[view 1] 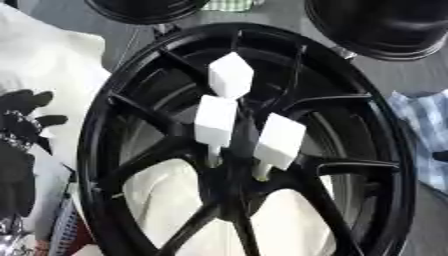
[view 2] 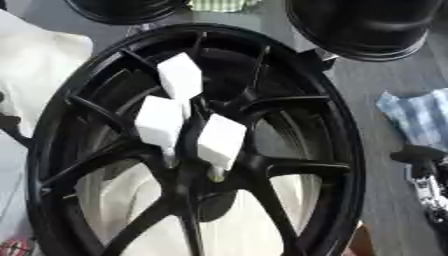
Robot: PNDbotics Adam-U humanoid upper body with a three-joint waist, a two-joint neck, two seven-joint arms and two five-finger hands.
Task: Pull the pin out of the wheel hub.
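Observation:
A black spoked wheel [view 1: 89, 150] fills the middle of both views, tilted toward me. Three white pins with blocky heads stick out of its hub [view 1: 234, 176]: one at the top [view 1: 231, 75], one in the middle [view 1: 215, 121], one on the right [view 1: 281, 141]. My left hand [view 1: 23, 125] shows at the left edge, outside the rim, with its fingers spread and holding nothing. My right hand [view 2: 422, 161] is a dark shape at the right edge, well away from the wheel. Neither hand touches a pin.
Two more black wheels lie at the back, one top right [view 1: 385, 25] and one top left [view 1: 144, 9]. A white cloth [view 1: 44, 60] lies under the wheel's left side. A blue checked cloth [view 2: 418, 116] lies on the grey surface at the right.

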